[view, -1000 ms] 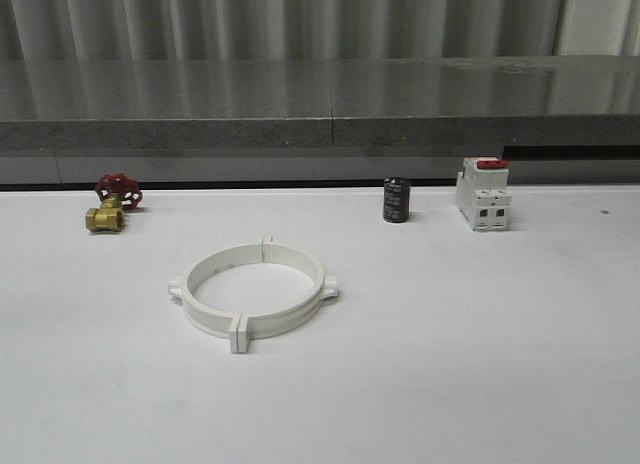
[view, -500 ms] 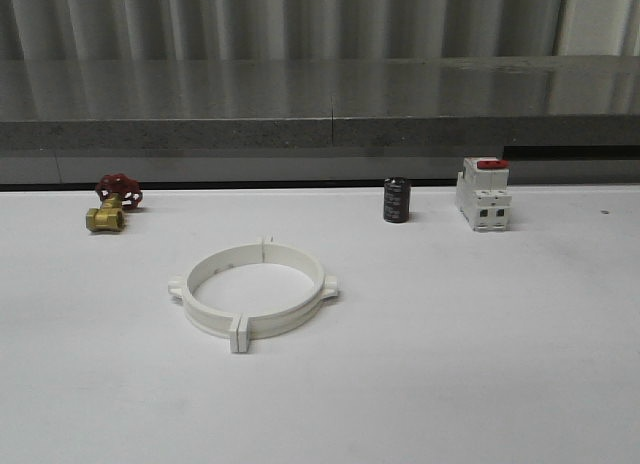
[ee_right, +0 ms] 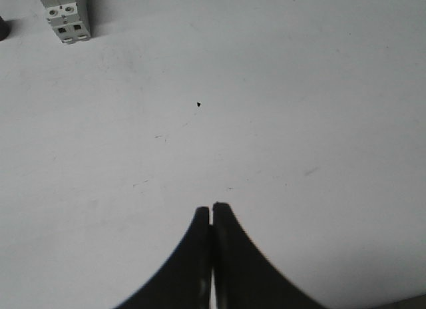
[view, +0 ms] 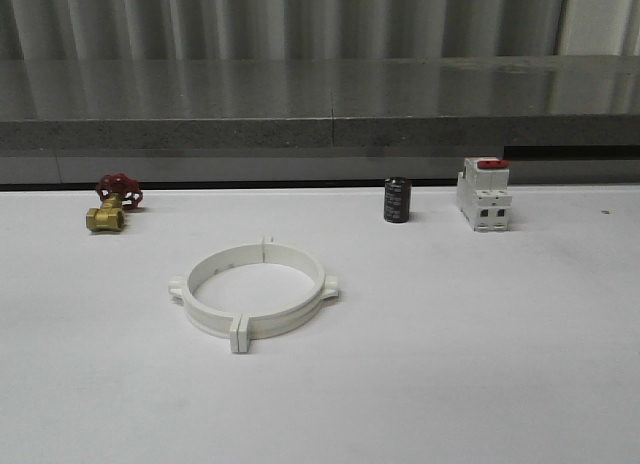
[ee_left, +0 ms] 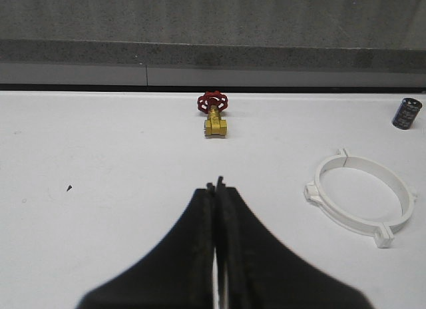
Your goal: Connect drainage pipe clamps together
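Well left of the breaker (view: 483, 194), the drainage pipe clamps (view: 254, 292) already sit closed into one ring. Left gripper (ee_left: 215, 187) and right gripper (ee_right: 212, 208) are pinched closed, empty. I'd just check both flange seams.

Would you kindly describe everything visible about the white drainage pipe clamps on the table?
The drainage pipe clamps are two white, plastic-looking half-rings whose flat end flanges meet at the near and far sides, forming one wide ring. Small tabs stick out left and right. The ring lies flat on the white table, touching nothing else, with both shut grippers away from it.
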Controlling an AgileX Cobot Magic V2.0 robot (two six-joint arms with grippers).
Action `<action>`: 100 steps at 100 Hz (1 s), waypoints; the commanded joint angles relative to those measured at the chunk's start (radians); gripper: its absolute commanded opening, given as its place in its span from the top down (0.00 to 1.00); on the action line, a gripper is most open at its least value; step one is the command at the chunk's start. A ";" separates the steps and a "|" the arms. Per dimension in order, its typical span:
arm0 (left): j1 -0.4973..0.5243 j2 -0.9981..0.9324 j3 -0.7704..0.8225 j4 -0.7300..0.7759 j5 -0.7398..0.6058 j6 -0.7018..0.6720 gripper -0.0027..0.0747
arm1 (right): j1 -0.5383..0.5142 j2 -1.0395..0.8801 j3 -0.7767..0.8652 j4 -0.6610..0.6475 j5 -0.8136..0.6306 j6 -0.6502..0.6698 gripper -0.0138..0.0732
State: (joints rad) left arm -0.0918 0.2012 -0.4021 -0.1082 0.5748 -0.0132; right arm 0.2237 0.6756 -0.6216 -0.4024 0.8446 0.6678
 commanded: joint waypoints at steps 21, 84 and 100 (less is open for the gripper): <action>0.001 0.009 -0.026 -0.014 -0.076 -0.002 0.99 | -0.005 -0.002 -0.023 -0.035 -0.046 -0.014 0.92; 0.001 0.009 -0.026 -0.014 -0.076 -0.002 0.99 | -0.166 -0.334 0.205 0.112 -0.365 -0.187 0.92; 0.001 0.009 -0.026 -0.014 -0.076 -0.002 0.99 | -0.228 -0.469 0.327 0.271 -0.488 -0.455 0.92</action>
State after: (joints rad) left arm -0.0918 0.2012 -0.4021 -0.1082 0.5748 -0.0132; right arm 0.0175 0.2497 -0.3190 -0.1994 0.4916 0.3587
